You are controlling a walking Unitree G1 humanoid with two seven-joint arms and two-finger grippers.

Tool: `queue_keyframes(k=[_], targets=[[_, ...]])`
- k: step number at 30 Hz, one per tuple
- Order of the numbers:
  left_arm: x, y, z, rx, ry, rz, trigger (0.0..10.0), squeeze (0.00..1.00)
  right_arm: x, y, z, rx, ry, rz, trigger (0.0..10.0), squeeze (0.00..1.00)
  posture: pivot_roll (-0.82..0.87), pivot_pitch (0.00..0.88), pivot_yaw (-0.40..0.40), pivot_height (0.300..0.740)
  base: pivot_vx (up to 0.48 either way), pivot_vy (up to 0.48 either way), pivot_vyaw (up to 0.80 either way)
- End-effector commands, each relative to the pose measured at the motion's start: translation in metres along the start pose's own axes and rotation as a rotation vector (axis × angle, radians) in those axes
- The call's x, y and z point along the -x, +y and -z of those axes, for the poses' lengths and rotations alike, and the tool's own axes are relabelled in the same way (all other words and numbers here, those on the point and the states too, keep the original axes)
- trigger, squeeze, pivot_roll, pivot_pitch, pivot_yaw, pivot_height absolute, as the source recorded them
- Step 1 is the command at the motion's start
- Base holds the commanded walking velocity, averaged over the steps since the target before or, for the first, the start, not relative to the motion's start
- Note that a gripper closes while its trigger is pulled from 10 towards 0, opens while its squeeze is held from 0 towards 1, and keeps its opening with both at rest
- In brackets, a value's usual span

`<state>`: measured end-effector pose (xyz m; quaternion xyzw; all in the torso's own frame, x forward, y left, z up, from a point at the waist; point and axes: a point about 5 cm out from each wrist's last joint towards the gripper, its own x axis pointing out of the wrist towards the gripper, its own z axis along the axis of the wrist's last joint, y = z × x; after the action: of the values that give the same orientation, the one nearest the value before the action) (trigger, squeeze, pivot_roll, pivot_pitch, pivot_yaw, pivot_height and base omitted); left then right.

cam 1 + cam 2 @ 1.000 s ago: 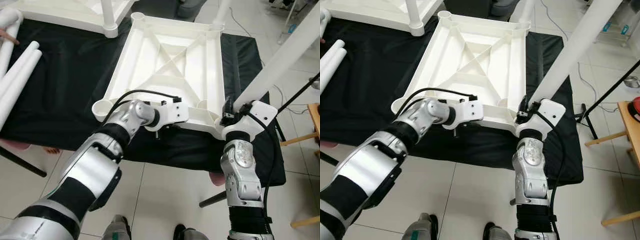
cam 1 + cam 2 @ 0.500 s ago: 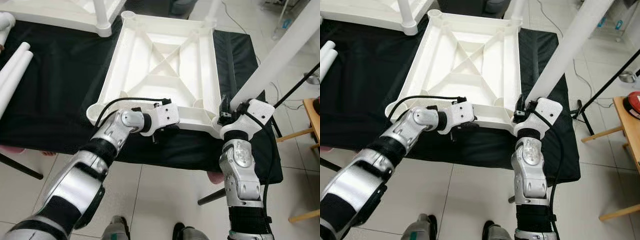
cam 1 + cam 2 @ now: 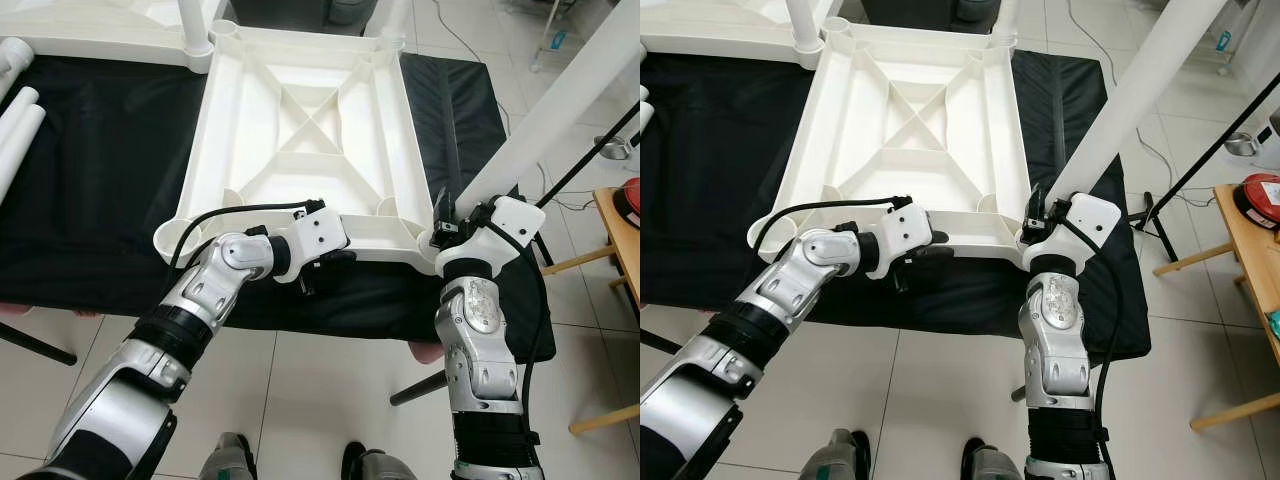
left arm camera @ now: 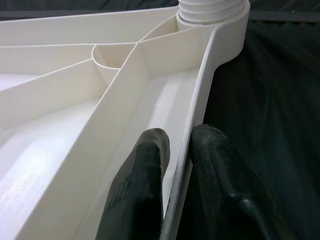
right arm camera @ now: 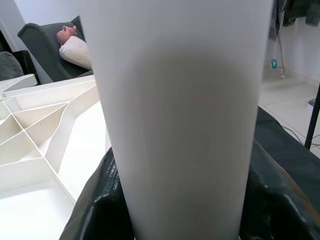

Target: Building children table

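A white plastic table top lies upside down on a black cloth. My left gripper is shut on the top's near rim, one finger inside the rim and the other outside. My right gripper is shut on a long white leg that slants up to the right. The leg's lower end stands at the near right corner socket. In the left wrist view a ribbed white end sits in that corner socket. The right wrist view looks up the leg between black fingers.
Loose white legs lie at the far left of the cloth. A second white table part with an upright leg stands at the back left. A wooden stand and a black pole are on the right.
The camera has shifted, so the table top sits further left in the picture. Both grippers keep their holds; my left arm is stretched out more.
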<state>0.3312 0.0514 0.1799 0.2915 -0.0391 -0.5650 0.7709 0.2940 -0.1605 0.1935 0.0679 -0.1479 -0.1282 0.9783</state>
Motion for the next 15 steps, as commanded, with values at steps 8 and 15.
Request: queue_keyframes(k=[8, 15], targets=[[-0.001, -0.039, -0.017, -0.024, -0.076, 0.433, 0.0, 0.00, 0.010, -0.048, 0.040, 0.112, 0.231, 0.270, 0.0, 0.00, 0.14, 0.182, 0.001, 0.740, 0.000, 0.000, 0.00], [-0.031, -0.056, 0.007, 0.076, -0.010, 0.389, 0.0, 0.00, 0.006, -0.041, 0.036, 0.118, 0.244, 0.208, 0.0, 0.00, 0.13, 0.179, -0.009, 0.740, 0.000, 0.000, 0.00]])
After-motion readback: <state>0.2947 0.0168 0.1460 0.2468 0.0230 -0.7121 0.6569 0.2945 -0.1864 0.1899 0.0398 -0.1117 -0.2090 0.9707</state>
